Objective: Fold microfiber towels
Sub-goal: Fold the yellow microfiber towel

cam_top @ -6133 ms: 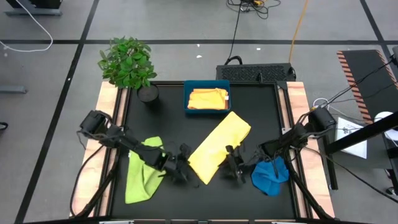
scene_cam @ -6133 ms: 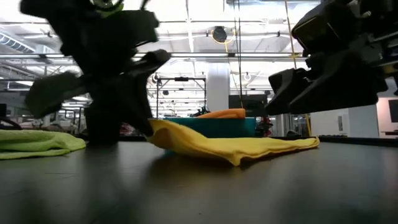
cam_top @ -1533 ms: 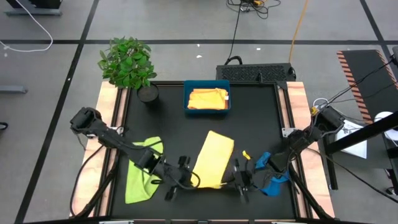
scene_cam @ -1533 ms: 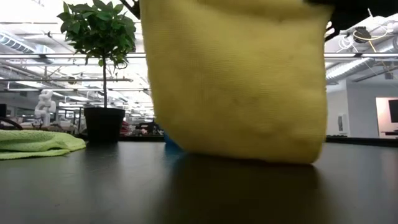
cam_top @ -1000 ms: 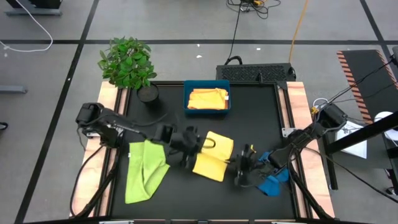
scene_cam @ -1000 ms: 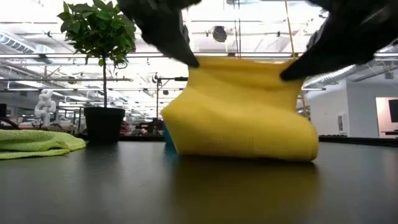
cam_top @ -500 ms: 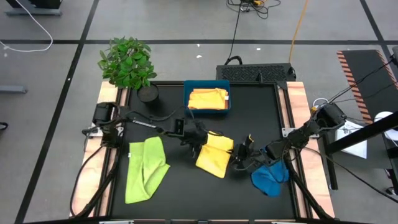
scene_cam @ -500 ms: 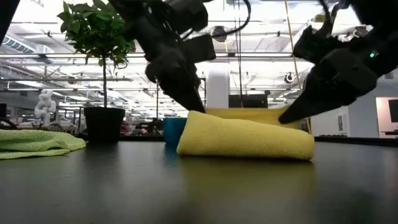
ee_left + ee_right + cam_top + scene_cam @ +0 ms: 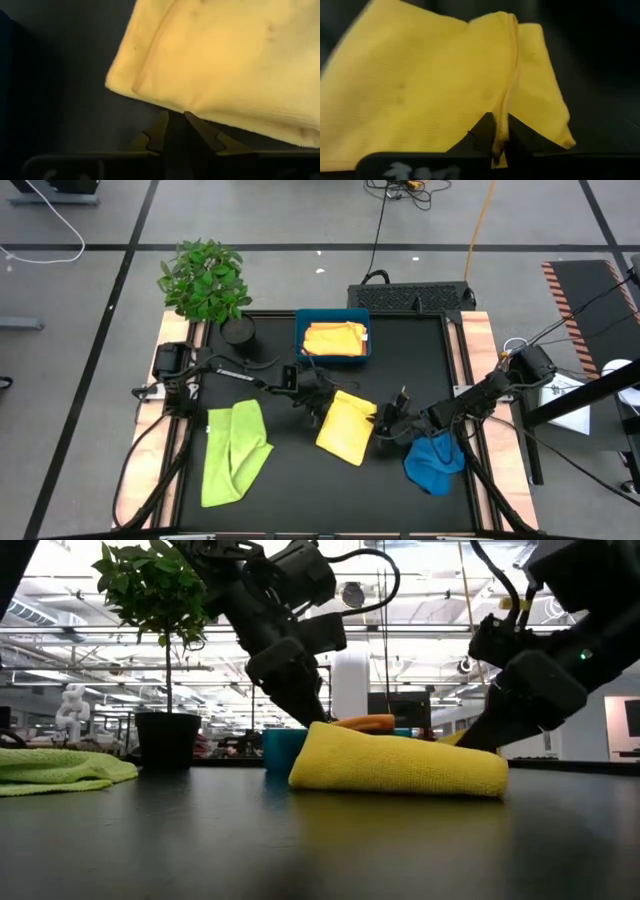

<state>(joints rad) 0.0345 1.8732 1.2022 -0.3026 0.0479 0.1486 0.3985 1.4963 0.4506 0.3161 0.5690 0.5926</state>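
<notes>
Your left pincer sits at the far-left corner of the folded golden yellow towel, fingers nearly pressed together with no cloth visibly between them. Your right pincer pinches a thin fold of that towel's right edge. You'll find the towel mid-worktop. The lime green towel lies left, the blue towel right, and the teal tray behind holds folded cloth.

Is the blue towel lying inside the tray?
No, the blue towel lies on the table near the right arm, while the tray holds orange and yellow cloths.
</notes>
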